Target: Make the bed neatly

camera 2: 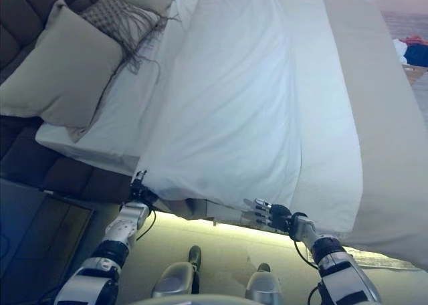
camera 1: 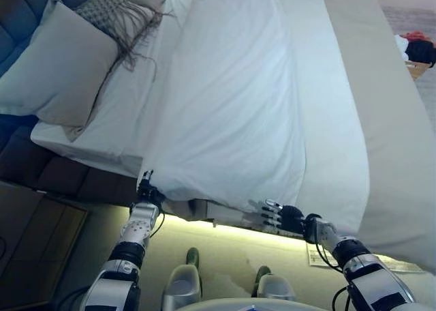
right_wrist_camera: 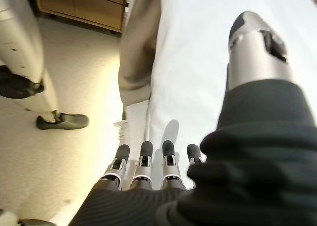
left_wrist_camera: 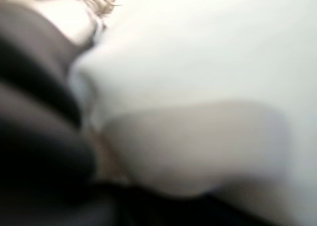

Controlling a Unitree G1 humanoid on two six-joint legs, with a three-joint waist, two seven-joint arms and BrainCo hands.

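A white duvet [camera 1: 231, 99] lies down the middle of the bed, over a white sheet [camera 1: 119, 120]. Its near edge hangs over the bed's side. My left hand [camera 1: 145, 190] is at the duvet's near left corner, which stands up in a small peak over it; the hand is shut on that corner. In the left wrist view the white cloth [left_wrist_camera: 198, 62] fills the space past the dark cover. My right hand [camera 1: 276, 215] is open with straight fingers [right_wrist_camera: 143, 159] at the duvet's lower edge [right_wrist_camera: 198, 87], further toward the foot of the bed.
A grey pillow [camera 1: 61, 65] and a fringed patterned cushion [camera 1: 112, 14] lie against the dark tufted headboard [camera 1: 20, 11]. A beige bedspread [camera 1: 395, 120] covers the foot end. A wooden nightstand [camera 1: 34, 249] stands at the lower left. Clothes [camera 1: 415, 48] lie at the far right.
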